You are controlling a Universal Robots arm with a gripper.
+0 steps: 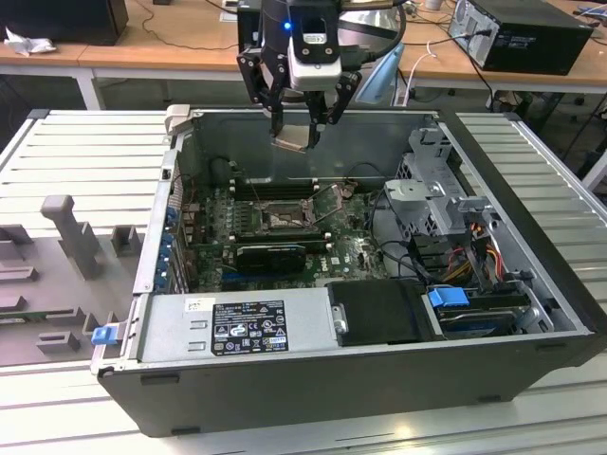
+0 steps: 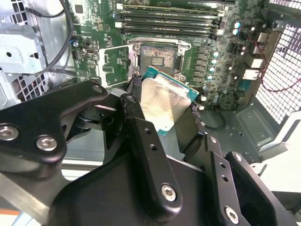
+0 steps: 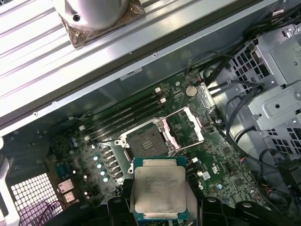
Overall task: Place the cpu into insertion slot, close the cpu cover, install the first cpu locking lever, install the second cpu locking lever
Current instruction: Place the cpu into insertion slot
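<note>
End effector [image 1: 300,135] pinched the cpu [image 3: 160,190]. Insertion slot [image 3: 148,141] sat well below it, cpu cover [image 3: 190,125] flipped open.

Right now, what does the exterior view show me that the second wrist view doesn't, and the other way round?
Exterior view: the whole open computer case, its labelled power supply, and the tool hanging above the green board. Second wrist view: the cpu, its smeared silvery face up close, and the cpu cover flipped open beside the insertion slot. Both: the tool shut on the cpu, the insertion slot empty below, and the black memory sticks next to it.
</note>
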